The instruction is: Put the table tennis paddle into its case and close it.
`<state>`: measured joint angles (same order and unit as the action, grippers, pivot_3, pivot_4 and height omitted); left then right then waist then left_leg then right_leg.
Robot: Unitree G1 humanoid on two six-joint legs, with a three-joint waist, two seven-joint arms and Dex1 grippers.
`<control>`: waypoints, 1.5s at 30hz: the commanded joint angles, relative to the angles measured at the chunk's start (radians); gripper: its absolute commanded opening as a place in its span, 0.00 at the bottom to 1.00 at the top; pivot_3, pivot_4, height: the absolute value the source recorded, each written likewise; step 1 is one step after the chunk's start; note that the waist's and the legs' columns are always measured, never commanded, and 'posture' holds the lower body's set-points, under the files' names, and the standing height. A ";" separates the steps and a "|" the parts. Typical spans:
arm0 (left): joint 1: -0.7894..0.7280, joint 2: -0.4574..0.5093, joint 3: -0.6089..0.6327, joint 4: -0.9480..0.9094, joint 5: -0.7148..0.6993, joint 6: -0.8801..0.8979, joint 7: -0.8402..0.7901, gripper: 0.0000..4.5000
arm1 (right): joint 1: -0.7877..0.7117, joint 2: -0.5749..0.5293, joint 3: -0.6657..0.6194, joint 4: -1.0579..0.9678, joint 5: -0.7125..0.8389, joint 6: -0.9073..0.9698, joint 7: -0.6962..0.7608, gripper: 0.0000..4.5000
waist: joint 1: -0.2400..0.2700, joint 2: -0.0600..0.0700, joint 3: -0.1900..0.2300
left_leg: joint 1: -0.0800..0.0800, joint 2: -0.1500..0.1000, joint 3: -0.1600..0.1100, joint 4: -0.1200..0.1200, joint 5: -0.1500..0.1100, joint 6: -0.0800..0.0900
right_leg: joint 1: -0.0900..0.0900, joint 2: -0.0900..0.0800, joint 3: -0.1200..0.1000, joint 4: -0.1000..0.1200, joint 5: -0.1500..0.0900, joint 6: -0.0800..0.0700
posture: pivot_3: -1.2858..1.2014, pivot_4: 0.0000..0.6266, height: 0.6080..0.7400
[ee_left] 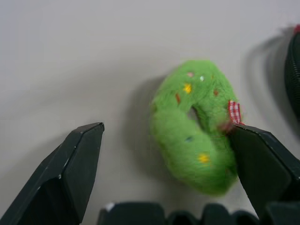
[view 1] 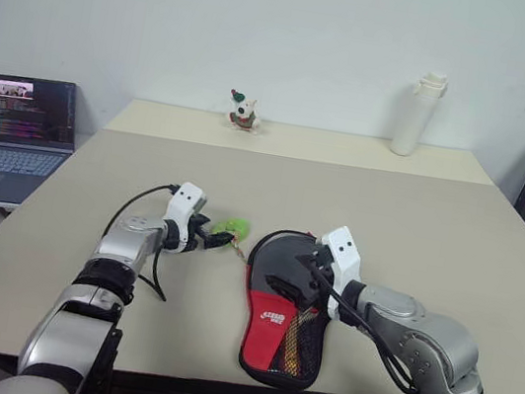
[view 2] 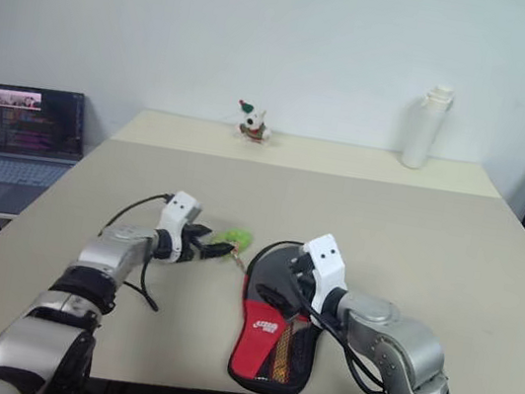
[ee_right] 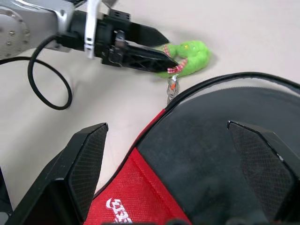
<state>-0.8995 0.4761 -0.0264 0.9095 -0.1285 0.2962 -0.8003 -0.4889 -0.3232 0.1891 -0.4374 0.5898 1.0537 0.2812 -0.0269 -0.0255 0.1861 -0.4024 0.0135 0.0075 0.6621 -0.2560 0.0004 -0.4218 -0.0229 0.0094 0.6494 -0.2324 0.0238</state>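
The case [view 1: 286, 316] lies flat on the beige table [view 1: 453, 257], near the front edge, and I'll place everything else from it. Its round end is dark, its narrow end red with a white logo and a black mesh pocket, pointing toward the table's front edge. Whether the paddle is already inside I can't tell; the dark round part may be the paddle's rubber or just the case fabric.

Just beside the round end of the case, on its left, sits a small fuzzy green ring [ee_left: 194, 126] with coloured dots and a bit of red-checked ribbon, joined to the case's rim by a short metal link. The left gripper [view 1: 219, 239] reaches in from the left of the case, its two black fingers spread wide to either side of the green ring. One finger [ee_left: 262, 159] is right up against the ribbon side of the ring and the other stands apart from it on bare table.

The right gripper [ee_right: 176, 161] hovers over the case, just above its dark round part, fingers wide apart and holding nothing.

Far behind the case, at the table's back edge, stand a little toy figure [view 1: 244, 111] and a white bottle [view 1: 419, 114]. Well off to the case's left, an open laptop [view 1: 15, 133] sits on a lower side table.
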 commanded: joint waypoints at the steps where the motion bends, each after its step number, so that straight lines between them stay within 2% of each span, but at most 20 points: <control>1: -0.037 -0.008 -0.008 0.046 0.026 -0.035 -0.031 0.99 | 0.005 0.015 -0.006 -0.045 -0.010 -0.012 -0.004 1.00 | 0.000 0.000 0.000 | 0.000 0.000 0.000 0.000 0.000 0.000 | 0.000 0.000 0.000 0.000 0.000 0.000 | 0.52 0.24 1.00; 2: -0.041 -0.009 -0.009 0.056 0.029 -0.040 -0.036 0.99 | 0.006 0.018 -0.006 -0.046 -0.013 -0.011 -0.004 1.00 | 0.000 0.000 0.000 | 0.000 0.000 0.000 0.000 0.000 0.000 | 0.000 0.000 0.000 0.000 0.000 0.000 | 0.52 0.24 1.00; 5: -0.040 -0.009 -0.003 0.063 0.033 -0.046 -0.046 0.87 | 0.010 0.024 -0.006 -0.049 -0.026 -0.010 -0.004 1.00 | 0.000 0.000 0.000 | 0.000 0.000 0.000 0.000 0.000 0.000 | 0.000 0.000 0.000 0.001 0.000 0.000 | 0.52 0.24 1.00; 10: -0.011 -0.005 0.009 0.022 0.020 -0.022 -0.083 0.49 | 0.005 0.022 0.039 -0.016 -0.081 -0.044 0.004 1.00 | -0.001 0.000 0.000 | 0.000 0.000 0.000 0.000 0.000 0.000 | 0.000 0.000 0.000 0.001 0.000 0.000 | 0.52 0.24 1.00; 15: 0.037 -0.009 0.011 -0.074 0.002 0.026 -0.108 0.10 | -0.011 0.070 0.123 0.144 -0.193 -0.153 0.012 1.00 | -0.005 0.000 0.000 | 0.002 0.000 0.001 0.001 0.000 0.000 | 0.000 0.000 0.001 0.003 0.000 0.000 | 0.52 0.24 1.00; 17: 0.051 -0.010 0.012 -0.107 -0.001 0.043 -0.109 0.01 | -0.011 0.085 0.144 0.200 -0.229 -0.187 0.018 1.00 | -0.004 0.000 0.000 | 0.002 0.000 0.001 0.001 0.000 0.000 | 0.000 0.000 0.001 0.004 0.000 0.000 | 0.52 0.24 1.00; 24: 0.042 -0.014 0.014 -0.158 0.006 0.066 -0.100 0.01 | 0.042 0.062 0.179 0.320 -0.342 -0.251 0.039 1.00 | -0.003 -0.003 -0.002 | 0.003 0.000 0.001 0.001 0.000 0.000 | 0.000 0.000 0.002 0.006 0.000 0.000 | 0.52 0.24 1.00; 35: -0.259 -0.083 -0.041 0.284 0.157 -0.215 0.033 0.01 | 0.100 0.071 0.160 0.280 -0.378 -0.230 0.047 1.00 | 0.001 -0.014 -0.009 | 0.004 -0.001 0.001 0.003 0.000 0.000 | 0.001 -0.001 0.001 0.008 -0.001 0.001 | 0.52 0.24 1.00; 45: -0.375 -0.193 -0.082 0.426 0.290 -0.319 0.216 0.01 | 0.149 0.089 0.154 0.217 -0.394 -0.172 0.029 1.00 | 0.000 -0.014 -0.009 | 0.003 -0.001 0.001 0.003 0.000 0.000 | 0.001 -0.001 0.001 0.008 -0.003 0.005 | 0.52 0.24 1.00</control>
<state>-1.2229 0.2868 -0.1072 1.3422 0.1405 0.0108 -0.6312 -0.3755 -0.2287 0.3329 -0.2407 0.2073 0.8211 0.3126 -0.0270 -0.0396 0.1772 -0.3991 0.0122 0.0083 0.6648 -0.2558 0.0000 -0.4212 -0.0237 0.0102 0.6572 -0.2352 0.0283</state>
